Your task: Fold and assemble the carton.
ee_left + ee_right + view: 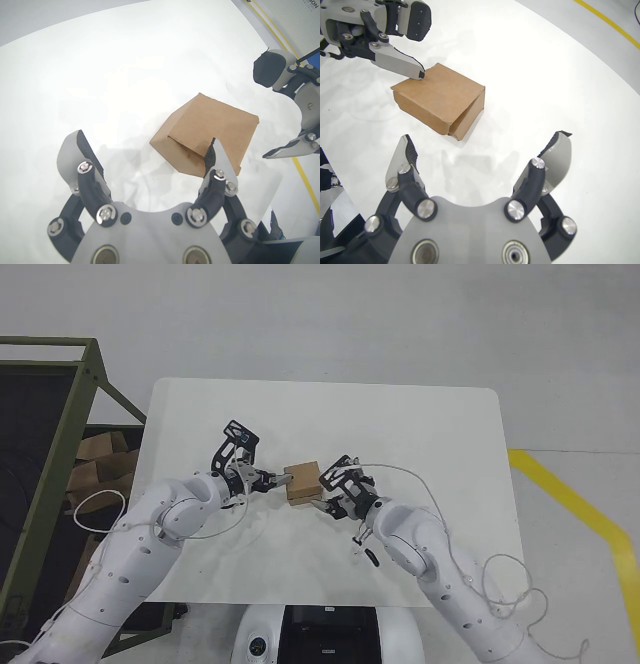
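Observation:
A small brown carton (302, 482) sits folded into a box near the middle of the white table (420, 424). Its end flaps are tucked in but slightly ajar (463, 117). My left gripper (268, 479) is open at the carton's left side. One of its fingertips (419, 74) rests on the top panel's edge, and the other is off the box. In the left wrist view the carton (215, 122) lies partly behind that finger (217, 160). My right gripper (333, 494) is open just off the carton's right side and touches nothing; the right wrist view has the carton (437, 100) a short way beyond its fingers.
A green metal rack (60, 404) stands beside the table's left edge, with folded-up cardboard boxes piled inside it. A yellow line (570, 499) runs across the floor at the right. Bare table surface surrounds the carton.

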You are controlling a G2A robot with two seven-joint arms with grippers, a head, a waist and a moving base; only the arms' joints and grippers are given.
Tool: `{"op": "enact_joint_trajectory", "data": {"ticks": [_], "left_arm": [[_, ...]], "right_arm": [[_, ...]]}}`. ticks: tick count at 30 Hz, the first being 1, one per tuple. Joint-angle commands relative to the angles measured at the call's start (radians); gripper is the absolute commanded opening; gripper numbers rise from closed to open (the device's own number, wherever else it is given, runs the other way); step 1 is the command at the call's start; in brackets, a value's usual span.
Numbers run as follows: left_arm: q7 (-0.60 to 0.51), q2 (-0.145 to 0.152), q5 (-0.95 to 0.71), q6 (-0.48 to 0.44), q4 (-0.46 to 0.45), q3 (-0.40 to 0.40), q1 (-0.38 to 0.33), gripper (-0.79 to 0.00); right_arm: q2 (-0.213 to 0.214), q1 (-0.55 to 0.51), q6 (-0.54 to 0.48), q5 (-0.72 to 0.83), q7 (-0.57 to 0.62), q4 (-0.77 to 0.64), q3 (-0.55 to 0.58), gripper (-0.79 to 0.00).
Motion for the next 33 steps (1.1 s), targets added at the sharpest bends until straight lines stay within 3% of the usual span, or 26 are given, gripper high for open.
{"op": "enact_joint_trajectory", "data": {"ticks": [1,11,33], "left_arm": [[0.001,-0.001,-0.001,-0.001,0.0,-0.001,0.001,0.0],[0.003,-0.006,-0.005,-0.013,0.002,-0.013,0.008,0.0],[-0.02,-0.021,0.007,-0.03,0.016,0.001,-0.006,0.0]], "right_arm": [[-0.005,0.013,0.012,-0.01,-0.001,0.012,-0.017,0.0],[-0.029,0.065,0.08,-0.072,0.014,0.057,-0.079,0.0],[-0.055,0.087,0.092,-0.072,0.003,0.101,-0.088,0.0]]}}
